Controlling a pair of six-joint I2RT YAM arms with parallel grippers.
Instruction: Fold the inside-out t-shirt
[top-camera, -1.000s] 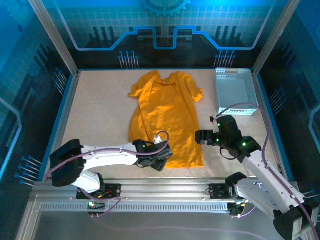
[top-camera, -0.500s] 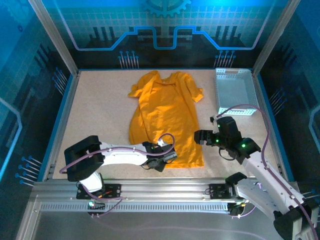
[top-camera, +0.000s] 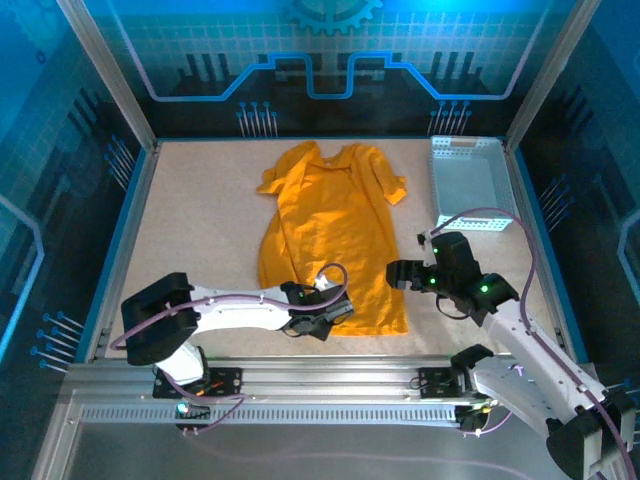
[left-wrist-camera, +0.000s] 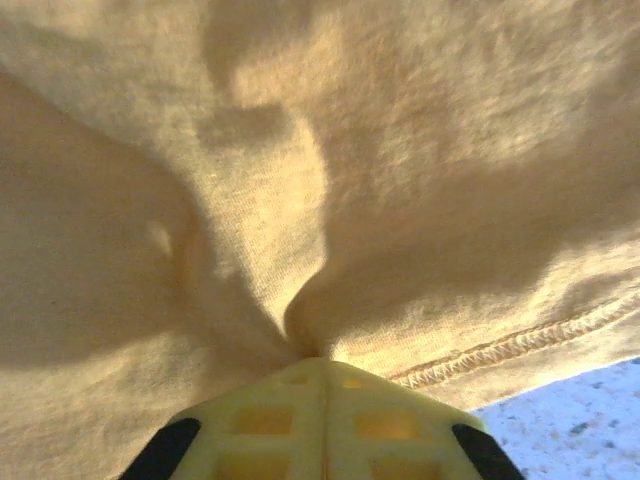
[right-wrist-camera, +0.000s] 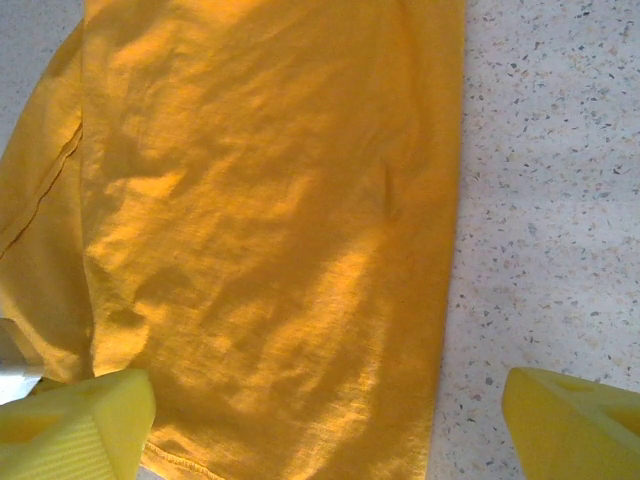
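I see the t-shirt (top-camera: 335, 240) lying flat and lengthwise on the middle of the bench (top-camera: 190, 230), collar toward the far edge, hem close to the near edge. My left gripper (top-camera: 335, 312) sits on the hem's near left part. In its wrist view the jaws are pressed together, pinching a pucker of fabric just above the stitched hem. My right gripper (top-camera: 397, 275) hangs just beside the shirt's right edge, jaws spread wide over the cloth and bare bench. The pale basket (top-camera: 470, 185) stands in the far right corner, apart from the shirt.
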